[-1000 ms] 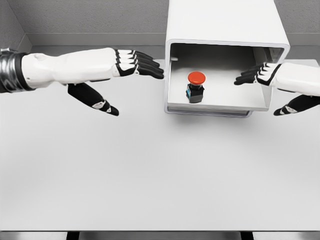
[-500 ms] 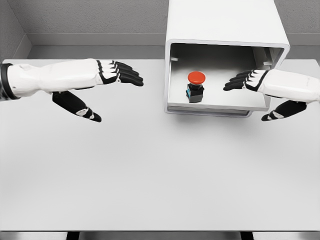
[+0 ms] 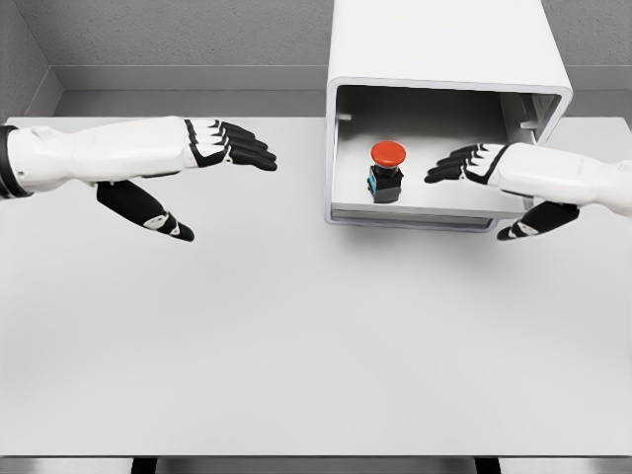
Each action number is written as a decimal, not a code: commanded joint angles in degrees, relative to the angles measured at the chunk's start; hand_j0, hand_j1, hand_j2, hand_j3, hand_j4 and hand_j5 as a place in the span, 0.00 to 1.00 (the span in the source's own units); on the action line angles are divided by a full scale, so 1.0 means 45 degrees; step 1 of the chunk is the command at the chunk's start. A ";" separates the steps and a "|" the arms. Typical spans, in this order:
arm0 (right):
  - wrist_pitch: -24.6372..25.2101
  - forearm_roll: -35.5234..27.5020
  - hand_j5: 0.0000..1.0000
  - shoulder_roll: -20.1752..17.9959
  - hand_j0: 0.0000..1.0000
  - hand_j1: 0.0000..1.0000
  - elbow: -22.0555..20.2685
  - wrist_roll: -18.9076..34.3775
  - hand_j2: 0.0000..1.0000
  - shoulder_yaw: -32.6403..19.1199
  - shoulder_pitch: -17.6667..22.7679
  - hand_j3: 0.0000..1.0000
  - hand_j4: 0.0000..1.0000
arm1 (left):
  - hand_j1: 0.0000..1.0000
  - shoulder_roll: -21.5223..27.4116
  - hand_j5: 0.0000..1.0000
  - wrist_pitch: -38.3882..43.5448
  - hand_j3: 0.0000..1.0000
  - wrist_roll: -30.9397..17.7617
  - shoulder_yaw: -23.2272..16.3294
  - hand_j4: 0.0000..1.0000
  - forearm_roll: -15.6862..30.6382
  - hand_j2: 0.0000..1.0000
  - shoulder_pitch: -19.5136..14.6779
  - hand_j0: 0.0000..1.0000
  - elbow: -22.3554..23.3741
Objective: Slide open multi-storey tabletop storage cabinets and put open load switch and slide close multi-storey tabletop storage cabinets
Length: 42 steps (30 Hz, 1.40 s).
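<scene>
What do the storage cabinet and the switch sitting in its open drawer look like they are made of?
Storage cabinet: smooth matte white shell with rounded edges, probably painted metal or moulded plastic; the render leaves it open. Load switch: a glossy red mushroom cap on a dark body with a teal band, which looks like plastic.

Both arms wear smooth white shells. The left hand (image 3: 212, 148) and right hand (image 3: 474, 164) have white backs and black fingers with small white patches. A dark ribbed band, perhaps a joint, edges the left arm.

Bright, even light — soft shadows, sharp.
</scene>
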 commanded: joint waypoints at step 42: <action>0.0027 0.0565 1.00 0.1809 1.00 1.00 0.2850 -0.0020 1.00 -0.0064 -0.0781 1.00 1.00 | 1.00 -0.0021 1.00 0.0033 1.00 0.0007 0.0011 1.00 0.0116 1.00 -0.0039 1.00 -0.0004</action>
